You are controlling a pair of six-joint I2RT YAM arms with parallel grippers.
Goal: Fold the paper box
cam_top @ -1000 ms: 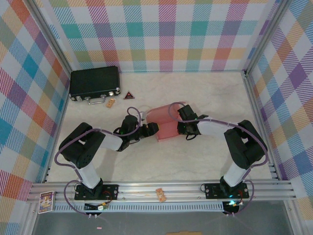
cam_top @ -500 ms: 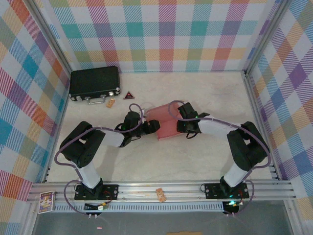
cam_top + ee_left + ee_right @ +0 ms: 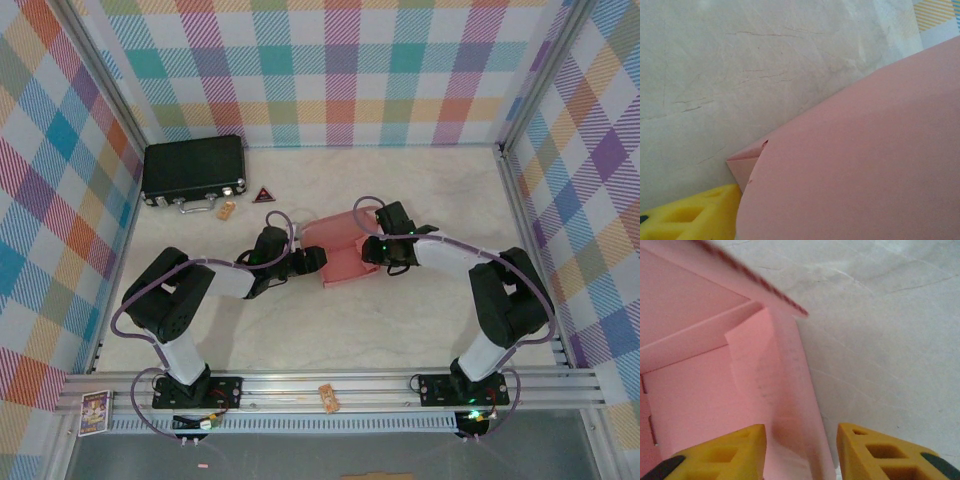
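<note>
Half-folded pink box (image 3: 340,252), walls raised. Right gripper (image 3: 800,445) straddles its right wall, jaws apart; left gripper (image 3: 312,262) at left edge, grip unclear.

We're in a lab robot cell: plaid backdrop walls (image 3: 340,70) beyond the right gripper (image 3: 368,250), aluminium-extrusion frame (image 3: 300,379) behind it.

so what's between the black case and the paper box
A dark red-edged triangle and a tan piece lie between black case and paper box, top view.
</note>
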